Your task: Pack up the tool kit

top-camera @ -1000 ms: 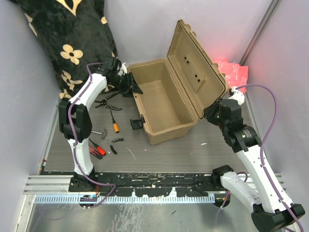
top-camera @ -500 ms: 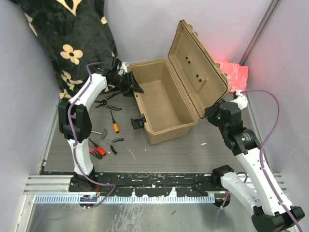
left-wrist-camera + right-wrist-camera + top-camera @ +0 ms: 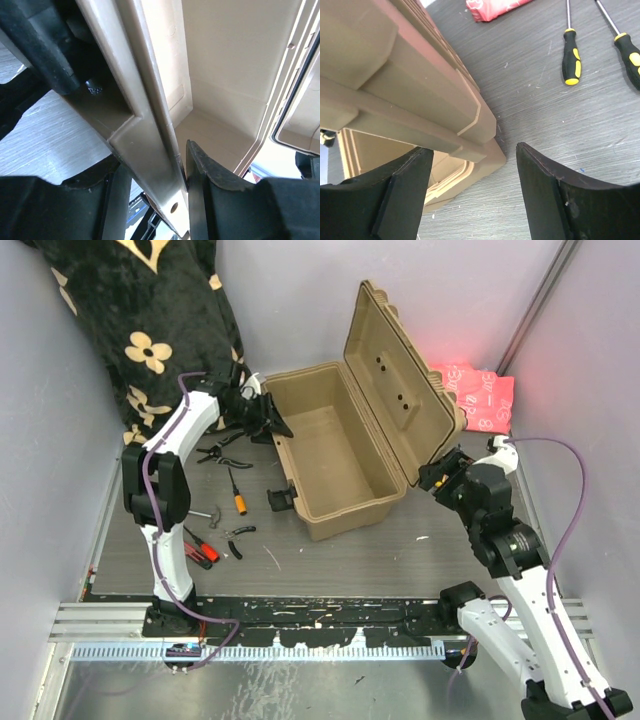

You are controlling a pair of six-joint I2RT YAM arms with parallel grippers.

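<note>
Toolbox (image 3: pixel 355 515) sits mid-bench (image 3: pixel 380 555), lid (image 3: pixel 400 390) up and leaning toward the right edge. Left gripper (image 3: pixel 268 420) is clamped on the box's left wall near the far corner, pinning it. Right gripper (image 3: pixel 435 472) is released, jaws wide beside the lid's lower corner, not pinching it. Box looks unpacked: pliers (image 3: pixel 215 452) and orange-handled screwdriver (image 3: pixel 238 498) lie by the left edge, 2 yellow-and-black screwdrivers (image 3: pixel 570 57) by the right. My call: steady the box, confirm the lid stands alone, then lift tools by their handles and lay them flat inside.
</note>
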